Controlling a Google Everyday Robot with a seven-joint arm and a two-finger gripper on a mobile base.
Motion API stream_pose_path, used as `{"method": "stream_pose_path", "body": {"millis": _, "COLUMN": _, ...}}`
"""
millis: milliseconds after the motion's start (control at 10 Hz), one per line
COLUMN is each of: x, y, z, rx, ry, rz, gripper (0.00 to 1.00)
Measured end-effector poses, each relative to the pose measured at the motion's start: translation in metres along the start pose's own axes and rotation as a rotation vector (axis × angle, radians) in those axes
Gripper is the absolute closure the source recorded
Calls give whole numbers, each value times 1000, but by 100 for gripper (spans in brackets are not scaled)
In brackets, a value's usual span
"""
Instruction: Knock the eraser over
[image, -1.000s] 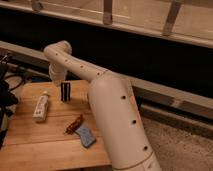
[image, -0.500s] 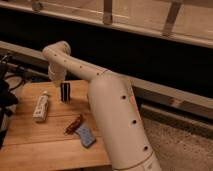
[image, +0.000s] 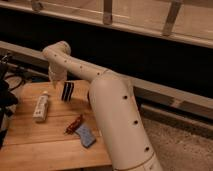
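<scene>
The eraser (image: 67, 91), a small black block with thin pale stripes, stands tilted on the wooden table (image: 35, 142) near its back edge. My gripper (image: 57, 82) hangs at the end of the white arm (image: 107, 100), just left of the eraser and close to its top. I cannot tell whether it touches the eraser. The arm reaches in from the lower right across the table.
A white tube with a label (image: 41, 106) lies left of the eraser. A flat light-blue pad (image: 86, 135) and a small red-brown item (image: 74, 124) lie toward the front. Dark cables and gear (image: 10, 82) sit at the left edge. A dark wall runs behind.
</scene>
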Motion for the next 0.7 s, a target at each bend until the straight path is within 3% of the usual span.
{"method": "stream_pose_path", "body": {"millis": 200, "x": -1, "y": 0, "z": 0, "rx": 2, "ry": -1, "rz": 0, "gripper": 48}}
{"method": "stream_pose_path", "body": {"millis": 300, "x": -1, "y": 1, "z": 1, "rx": 3, "ry": 0, "rz": -3, "gripper": 42}}
{"method": "stream_pose_path", "body": {"millis": 500, "x": -1, "y": 8, "z": 3, "rx": 4, "ry": 3, "rz": -15, "gripper": 19}}
{"method": "stream_pose_path", "body": {"millis": 700, "x": 1, "y": 8, "z": 3, "rx": 5, "ry": 5, "rz": -19, "gripper": 3}}
